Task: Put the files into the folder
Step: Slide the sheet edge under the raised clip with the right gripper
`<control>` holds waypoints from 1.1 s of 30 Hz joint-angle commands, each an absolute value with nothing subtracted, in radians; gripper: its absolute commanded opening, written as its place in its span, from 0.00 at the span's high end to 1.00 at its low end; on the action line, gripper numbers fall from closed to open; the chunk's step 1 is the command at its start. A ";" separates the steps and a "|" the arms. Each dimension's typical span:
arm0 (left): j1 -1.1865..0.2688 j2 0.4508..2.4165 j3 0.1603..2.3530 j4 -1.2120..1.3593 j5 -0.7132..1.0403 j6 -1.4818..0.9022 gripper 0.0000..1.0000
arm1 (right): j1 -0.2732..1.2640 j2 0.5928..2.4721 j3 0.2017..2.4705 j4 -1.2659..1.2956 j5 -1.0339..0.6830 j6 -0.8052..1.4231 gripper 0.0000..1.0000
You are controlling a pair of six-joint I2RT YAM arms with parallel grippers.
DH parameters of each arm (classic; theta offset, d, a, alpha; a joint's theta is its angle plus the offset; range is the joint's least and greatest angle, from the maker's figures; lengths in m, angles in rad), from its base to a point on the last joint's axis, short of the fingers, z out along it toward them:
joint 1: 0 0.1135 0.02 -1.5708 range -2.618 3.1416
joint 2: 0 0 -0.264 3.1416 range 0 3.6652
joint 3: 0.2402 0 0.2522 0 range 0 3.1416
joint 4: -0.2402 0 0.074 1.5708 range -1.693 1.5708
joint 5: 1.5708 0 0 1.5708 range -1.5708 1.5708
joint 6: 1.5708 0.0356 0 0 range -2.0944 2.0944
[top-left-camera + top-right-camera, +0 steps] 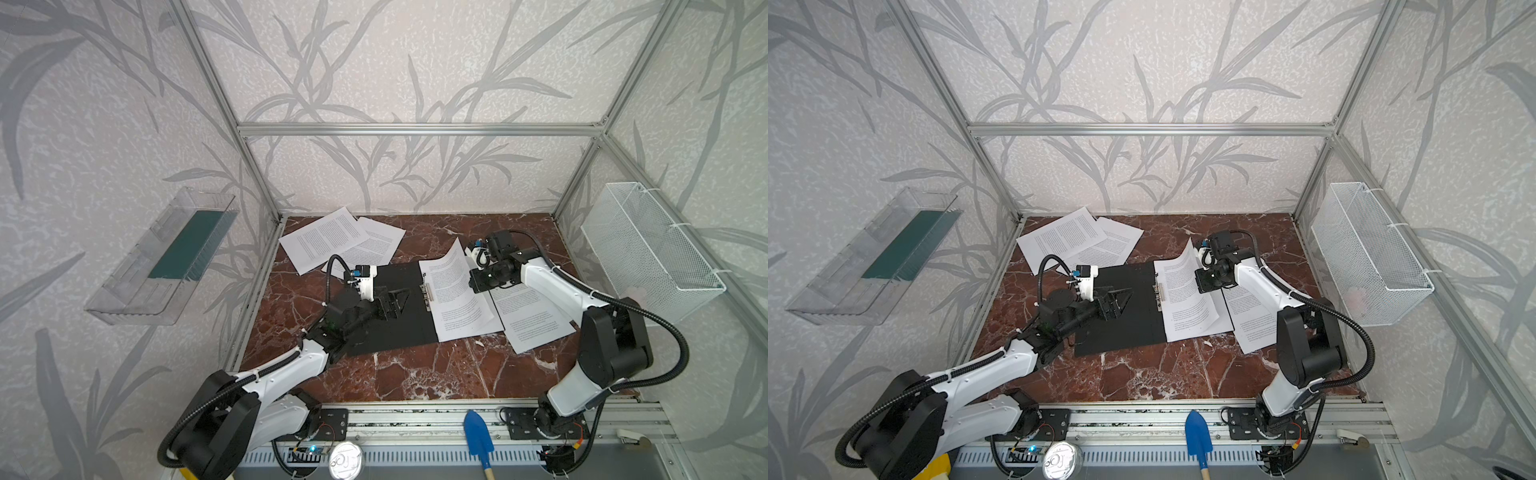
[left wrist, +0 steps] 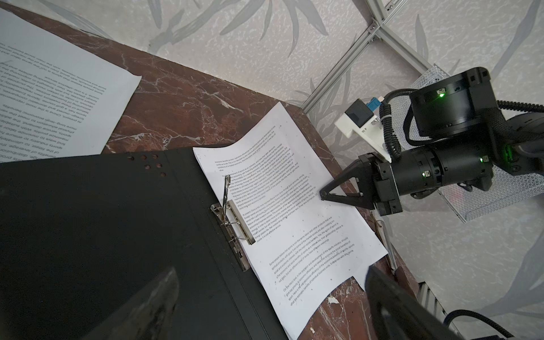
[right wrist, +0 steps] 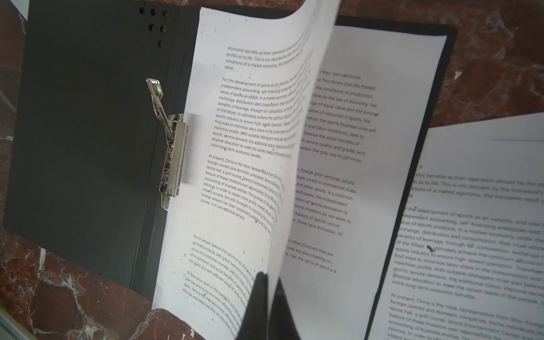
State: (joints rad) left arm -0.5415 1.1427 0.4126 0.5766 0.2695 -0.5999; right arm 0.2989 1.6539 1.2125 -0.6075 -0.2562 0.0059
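The black folder lies open on the marble table, its metal spine clip raised. My left gripper hovers open over the folder's left cover, holding nothing. My right gripper is shut on the right edge of one of the files, whose left edge lies by the clip. That edge is lifted and the sheet curls upward. Beneath it another sheet lies flat in the folder's right half. A further sheet rests on the table to the right. Two sheets overlap at the back left.
A clear wall bin holding a dark green panel hangs on the left. A white mesh basket hangs on the right. A blue trowel and a round tin lid lie on the front rail.
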 commanded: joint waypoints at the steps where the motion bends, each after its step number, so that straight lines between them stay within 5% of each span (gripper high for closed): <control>1: -0.542 1.143 0.422 0.595 0.257 -0.600 0.01 | 0.295 1.671 1.212 -0.613 -0.276 0.000 0.97; 9: -0.541 1.141 0.423 0.592 0.255 -0.601 0.01 | 0.295 1.697 1.233 -0.638 -0.274 0.000 0.87; 14: -0.541 1.145 0.425 0.603 0.275 -0.607 0.01 | 0.295 1.691 1.231 -0.633 -0.232 0.007 0.54; 19: -0.541 1.145 0.423 0.598 0.263 -0.606 0.01 | 0.294 1.699 1.244 -0.632 -0.174 0.023 0.34; 33: -0.541 1.135 0.424 0.591 0.262 -0.604 0.01 | 0.292 1.801 1.376 -0.710 -0.018 0.064 0.23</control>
State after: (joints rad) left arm -0.5415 1.1427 0.4126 0.5766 0.2638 -0.6033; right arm 0.2989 1.7916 1.3388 -0.6678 -0.0731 0.0441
